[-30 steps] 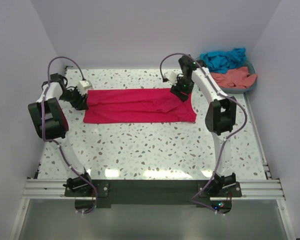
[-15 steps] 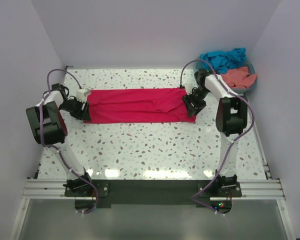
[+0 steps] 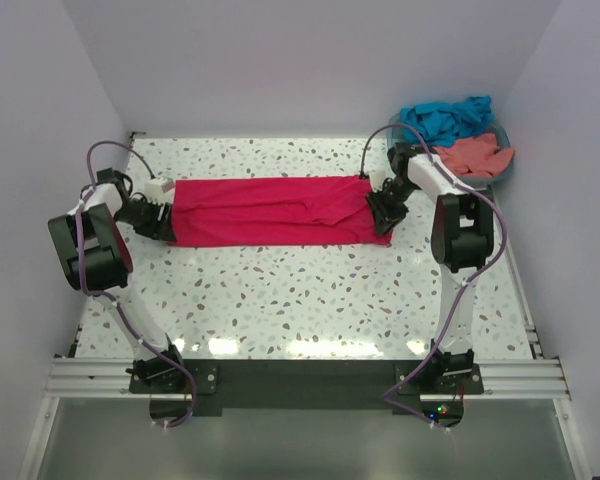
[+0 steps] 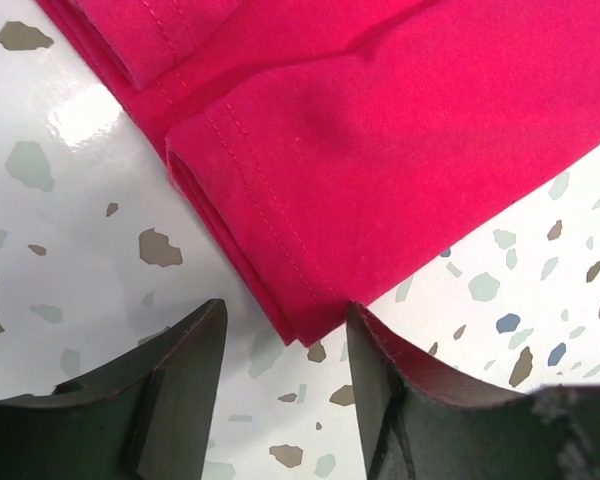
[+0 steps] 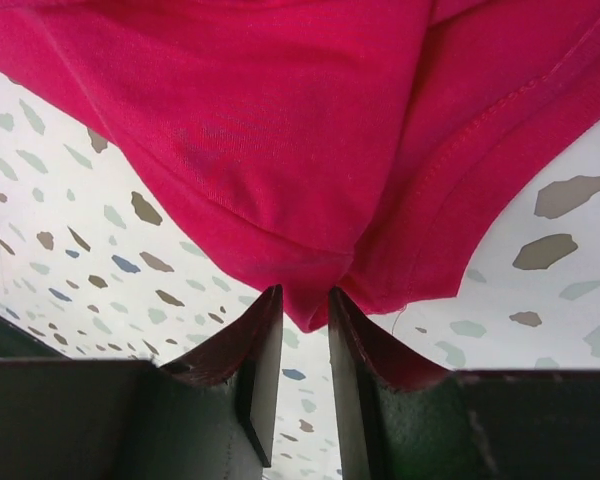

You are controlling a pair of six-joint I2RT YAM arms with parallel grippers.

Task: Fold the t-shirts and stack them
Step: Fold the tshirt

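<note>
Crimson shirt [image 3: 280, 210] flat on desk [image 3: 300, 290], folded into long strip. My left claw [image 4: 285, 312] spread, straddling shirt's left-end corner, not pinching. My right claw [image 5: 305, 295] narrow-gapped, shirt's right-end fold between tips; grip undetermined.

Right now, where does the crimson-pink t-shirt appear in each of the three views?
Top external: crimson-pink t-shirt, a long folded strip, upper middle.
Left wrist: its hemmed corner, upper right.
Right wrist: across the top.
Shared landmark: the speckled table.
</note>
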